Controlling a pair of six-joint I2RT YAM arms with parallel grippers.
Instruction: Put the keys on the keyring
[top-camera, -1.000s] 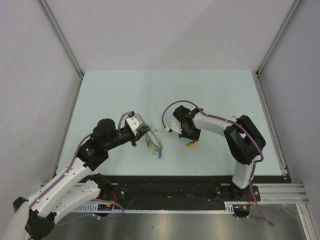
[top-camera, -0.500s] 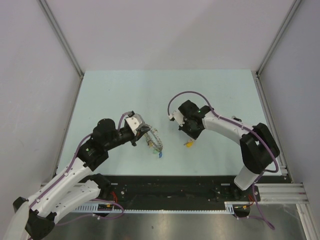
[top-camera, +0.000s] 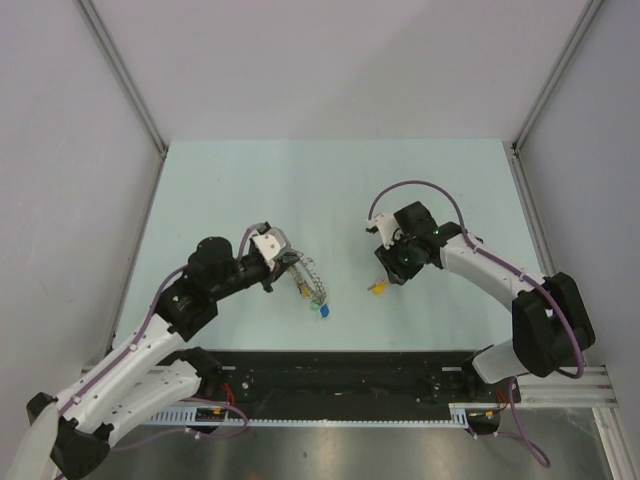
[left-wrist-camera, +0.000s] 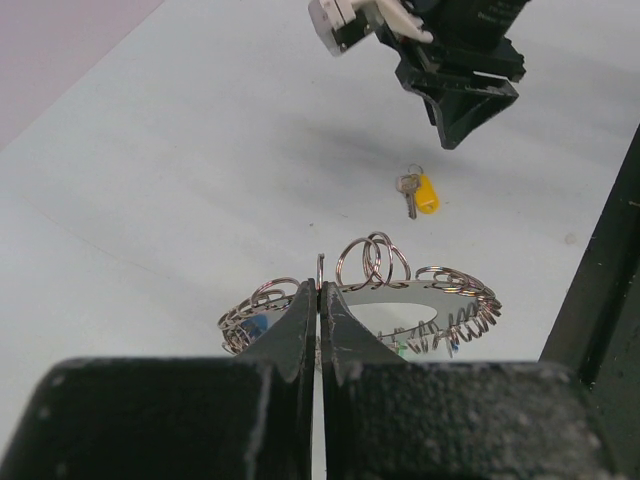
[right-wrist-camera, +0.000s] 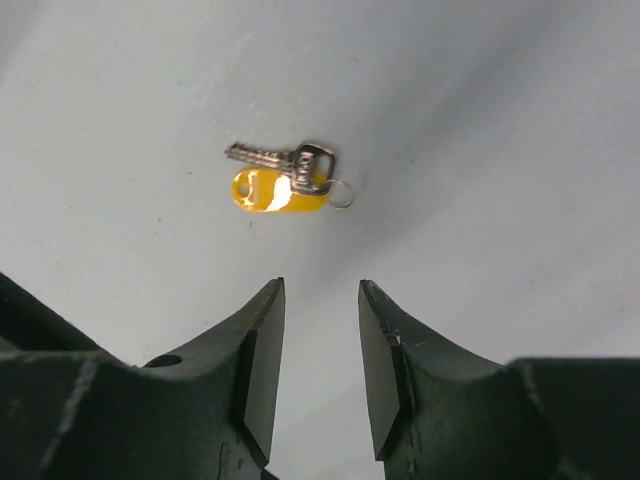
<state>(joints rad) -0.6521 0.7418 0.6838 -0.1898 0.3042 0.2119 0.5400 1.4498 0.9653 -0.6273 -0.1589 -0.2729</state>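
My left pincer (top-camera: 292, 264) is pressed together on the edge of the keyring (top-camera: 312, 283). My right pincer (top-camera: 396, 272) stands apart with nothing between its jaws, on the right side of the keyring. Just beside it lies the yellow key (top-camera: 378, 288), loose on the table (top-camera: 250, 180) and well apart from the keyring, so it is not threaded. A blue key (top-camera: 324, 312) sits at the near end of the keyring, and I judge it is on already (its loop is too small to see). So part of the work looks done; the yellow key must be picked up and brought onto the ring.

The view from above gives the whole layout, but the keys are tiny there. The right wrist view best shows the yellow key's silver blade and the small wire loop at its head. Only the left wrist view shows the coils of the keyring and the thin wire pinched between my closed jaws.
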